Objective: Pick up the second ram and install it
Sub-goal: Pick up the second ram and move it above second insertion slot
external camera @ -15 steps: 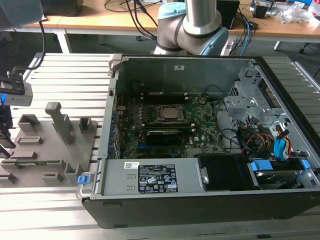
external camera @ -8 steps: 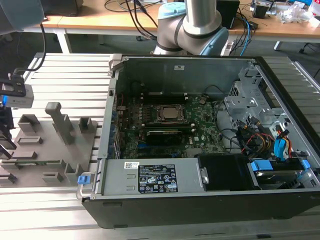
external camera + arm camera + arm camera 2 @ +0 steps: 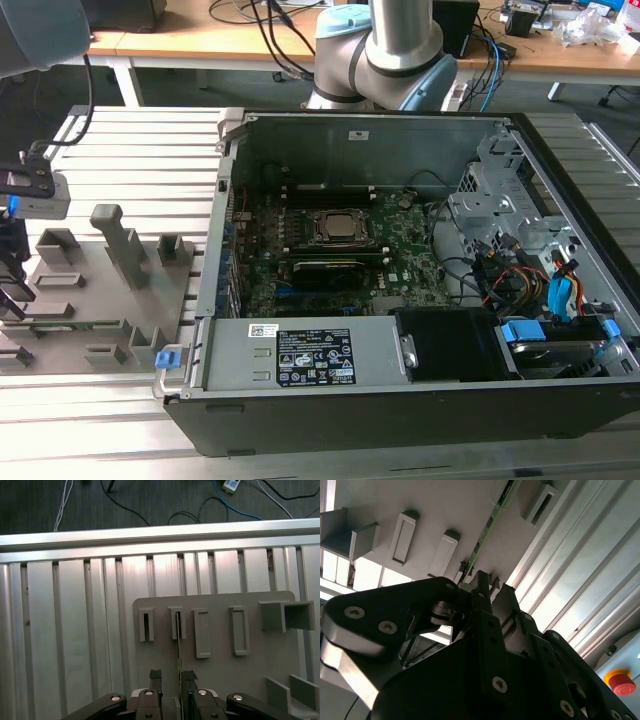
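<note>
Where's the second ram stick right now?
In the first wrist view the second ram stands on edge in the grey holder tray, running between the open fingers of the gripper.

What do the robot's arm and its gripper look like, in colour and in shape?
The arm is a silver-grey metal tube with rounded light blue joint covers. The gripper is black, built from flat linked bars fastened with silver screws.

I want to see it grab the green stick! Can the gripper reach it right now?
Probably yes. The gripper hangs right over the second ram, which stands on edge in the grey holder tray. One open finger is on each side, with nothing else between them.
</note>
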{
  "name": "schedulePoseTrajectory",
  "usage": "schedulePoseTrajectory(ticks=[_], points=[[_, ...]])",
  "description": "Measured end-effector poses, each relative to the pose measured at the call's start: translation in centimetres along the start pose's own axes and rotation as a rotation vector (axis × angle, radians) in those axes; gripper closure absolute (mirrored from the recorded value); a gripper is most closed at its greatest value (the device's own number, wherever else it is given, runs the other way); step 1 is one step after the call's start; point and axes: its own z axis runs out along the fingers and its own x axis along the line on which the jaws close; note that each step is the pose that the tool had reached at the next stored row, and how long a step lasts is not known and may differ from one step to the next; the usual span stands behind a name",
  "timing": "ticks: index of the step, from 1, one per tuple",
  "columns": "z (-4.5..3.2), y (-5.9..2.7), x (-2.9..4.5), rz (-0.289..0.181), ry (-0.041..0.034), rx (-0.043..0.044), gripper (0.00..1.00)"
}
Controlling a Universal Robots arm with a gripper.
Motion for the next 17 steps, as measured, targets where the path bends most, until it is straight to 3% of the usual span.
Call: schedulePoseTrajectory(ticks=[17], points=[[1.59, -0.07, 0.04, 0.000, 0.0000, 0.0000, 0.70]])
